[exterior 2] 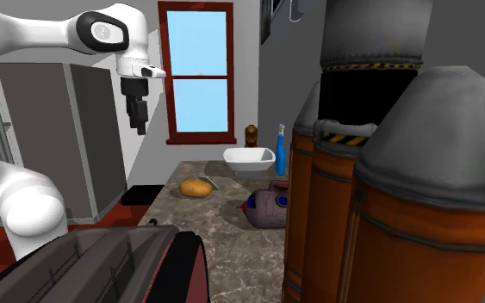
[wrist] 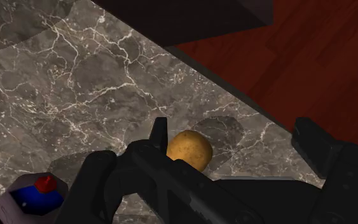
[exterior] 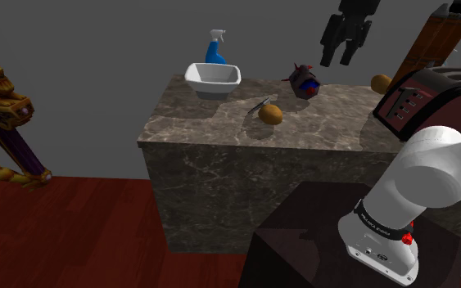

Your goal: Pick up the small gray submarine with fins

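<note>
Gripper (exterior: 340,57) hangs high above the marble desk (exterior: 212,135), fingers spread apart and nothing between them: it's open and empty. The target, the small submarine (exterior: 304,82), sits on the desk's far side, in the shoulder view just below the gripper and a touch to the left, well under it. And here's the catch. In the wrist view, what lines up in the gap between the fingers is the potato (wrist: 189,151), not the sub. The submarine (wrist: 34,194) pokes in outside the finger on its side, its blue and red end showing. So the hand needs to shift sideways toward that finger before it drops, or it comes down on the wrong thing. From the second exterior view the submarine (exterior 2: 266,205) lies on its belly with its coloured nose towards that view's left and its body running back to the right, the potato (exterior 2: 195,187) near it on the nose side. My read: slide over, turn the jaws across that long body, then descend
</note>
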